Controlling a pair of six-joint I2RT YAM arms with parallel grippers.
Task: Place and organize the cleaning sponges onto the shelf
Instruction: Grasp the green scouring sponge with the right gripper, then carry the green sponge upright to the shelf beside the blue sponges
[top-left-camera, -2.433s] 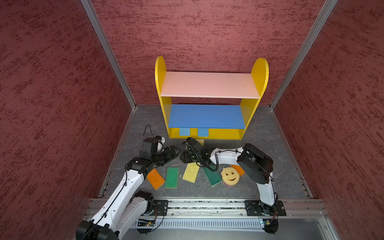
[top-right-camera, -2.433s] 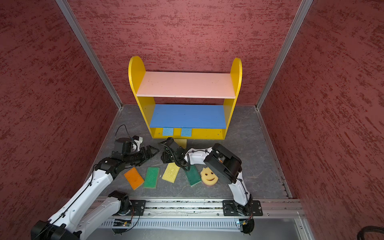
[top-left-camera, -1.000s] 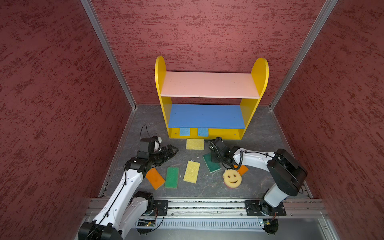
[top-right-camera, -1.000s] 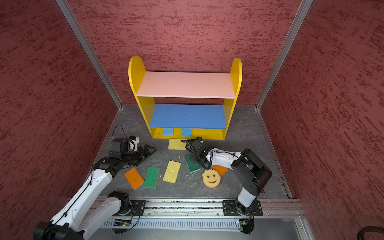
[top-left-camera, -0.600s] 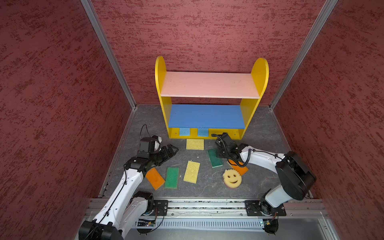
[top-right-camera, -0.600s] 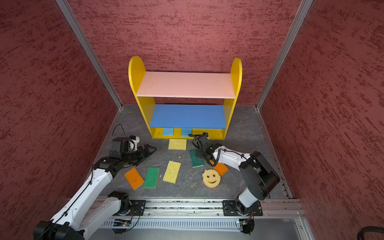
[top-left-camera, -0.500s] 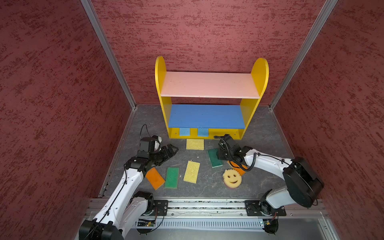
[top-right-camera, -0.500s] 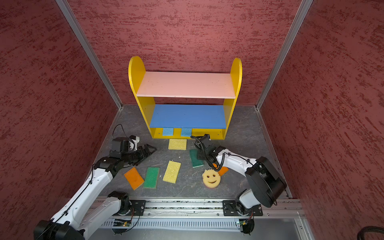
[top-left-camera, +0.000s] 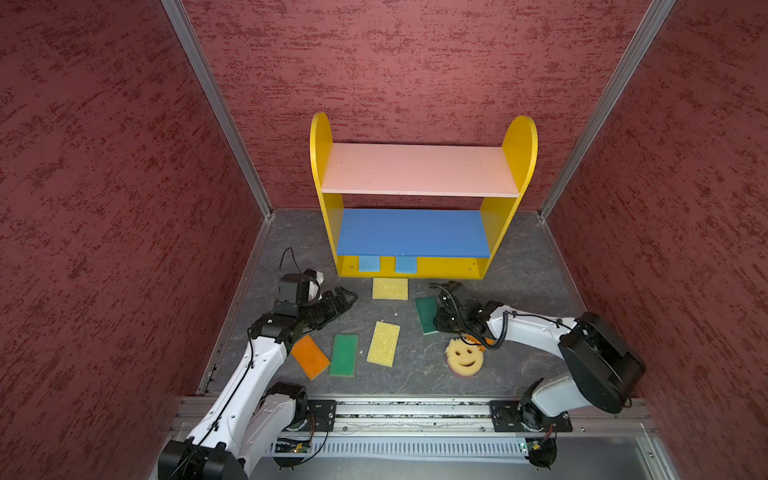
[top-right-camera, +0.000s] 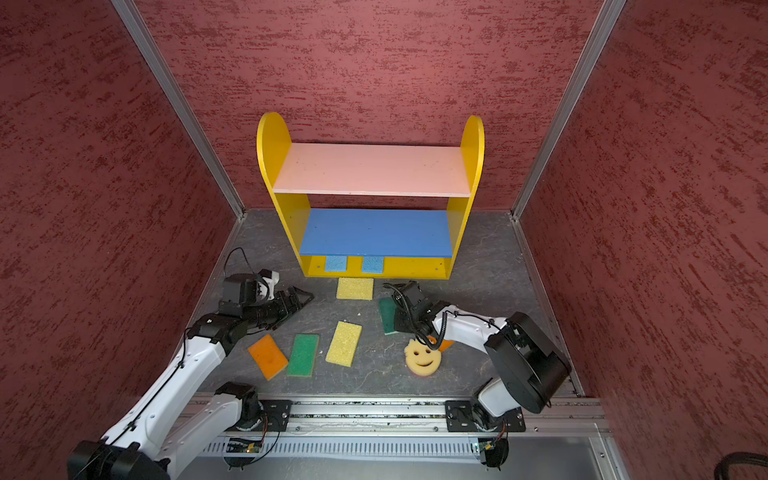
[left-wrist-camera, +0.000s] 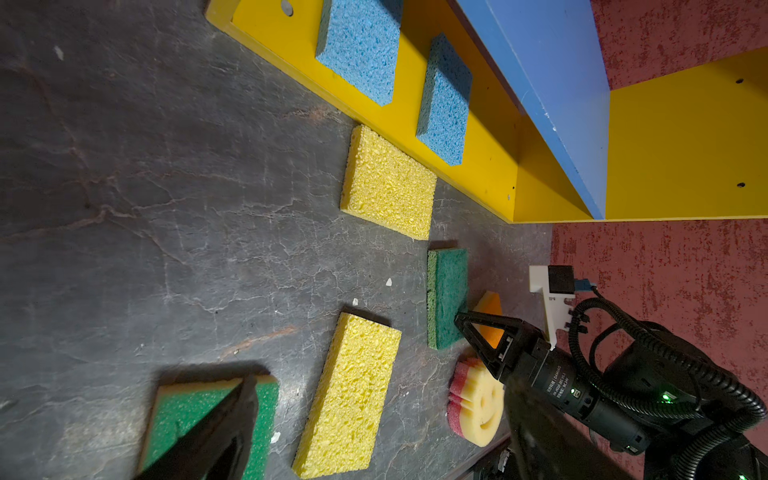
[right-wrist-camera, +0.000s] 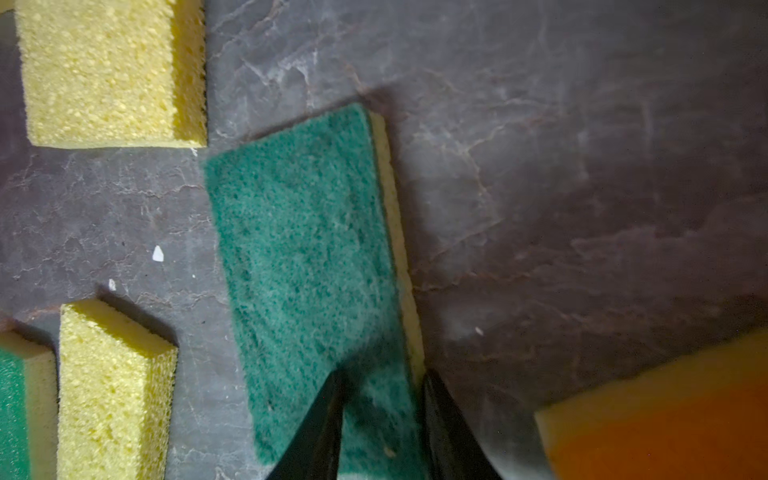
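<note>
The shelf (top-left-camera: 415, 170) stands at the back with two blue sponges (top-left-camera: 369, 264) (top-left-camera: 406, 264) on its yellow base. On the floor lie two yellow sponges (top-left-camera: 390, 288) (top-left-camera: 383, 344), a green sponge (top-left-camera: 344, 355), an orange sponge (top-left-camera: 310, 356), the smiley sponge (top-left-camera: 464, 356), and a second orange sponge (right-wrist-camera: 665, 415) partly under the right arm. My right gripper (right-wrist-camera: 382, 374) is closing on the long edge of a dark green sponge (right-wrist-camera: 307, 249) that lies flat. At the left, my left gripper (top-left-camera: 349, 296) hovers open, holding nothing.
Red walls close in the grey floor (top-left-camera: 519, 291) on three sides. A metal rail (top-left-camera: 415, 409) with both arm bases runs along the front. The shelf's pink top board and blue middle board (top-left-camera: 411, 232) carry nothing.
The right arm's elbow has swung out to the right. Its jaws widened, then narrowed again on the dark green sponge, which shifted slightly toward the shelf. The left arm has not moved.
</note>
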